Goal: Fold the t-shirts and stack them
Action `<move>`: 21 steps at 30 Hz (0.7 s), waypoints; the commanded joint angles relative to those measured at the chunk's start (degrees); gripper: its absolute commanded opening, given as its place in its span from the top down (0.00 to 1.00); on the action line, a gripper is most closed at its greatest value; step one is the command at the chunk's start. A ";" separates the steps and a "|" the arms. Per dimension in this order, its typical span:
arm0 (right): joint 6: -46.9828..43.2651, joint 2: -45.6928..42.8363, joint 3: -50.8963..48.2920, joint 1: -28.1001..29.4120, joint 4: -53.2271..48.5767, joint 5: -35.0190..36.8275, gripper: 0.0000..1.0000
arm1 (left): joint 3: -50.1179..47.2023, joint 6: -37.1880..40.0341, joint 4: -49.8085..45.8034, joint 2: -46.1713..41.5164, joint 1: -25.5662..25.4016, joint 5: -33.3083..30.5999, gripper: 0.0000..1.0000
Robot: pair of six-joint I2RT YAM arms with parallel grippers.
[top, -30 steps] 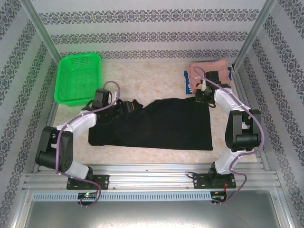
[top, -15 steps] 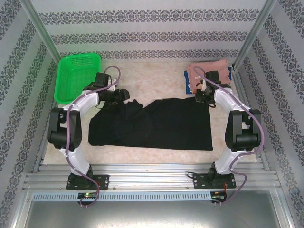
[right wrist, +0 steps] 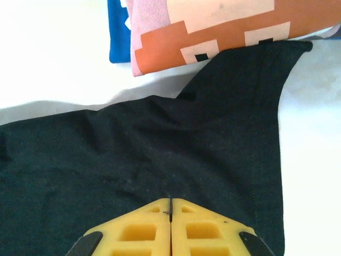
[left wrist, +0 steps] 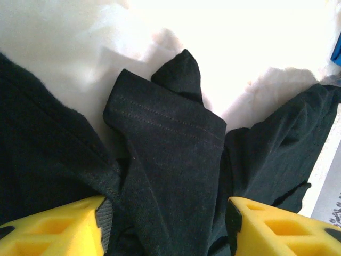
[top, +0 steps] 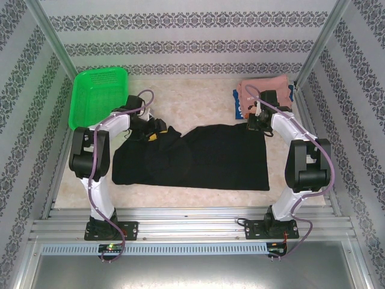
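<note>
Between left gripper (left wrist: 166, 213) fingers, which stood apart and gripped nothing: crumpled sleeve (left wrist: 170, 133) of black t-shirt (top: 210, 159). Right gripper (right wrist: 170, 205) fingers pressed together, empty above cloth near opposite sleeve. Recommended: seat left fingers deep over sleeve hem, catch both layers, close fully before lift; hold both ends level so fold lands square. Shirt lay flat between both grippers, left end rumpled. Beyond right fingers: pink t-shirt (right wrist: 213, 32) folded on blue t-shirt (right wrist: 118, 32), touching black sleeve tip.

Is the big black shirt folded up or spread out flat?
Mostly spread out: the large black cloth t-shirt lies wide across the table, only one sleeve bunched up.
</note>
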 commanded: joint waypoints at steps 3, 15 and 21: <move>-0.03 -0.47 -1.16 0.95 -0.51 1.00 0.91 | 4.10 -2.07 -1.39 2.48 -0.13 0.90 0.43; -0.04 -0.59 -1.25 1.09 -0.44 1.00 0.91 | 6.42 -2.30 -6.83 5.25 -0.48 0.18 0.53; 0.06 -0.67 -1.34 1.14 -0.39 0.91 0.91 | 7.53 -1.54 -10.46 6.80 -0.57 -0.74 0.71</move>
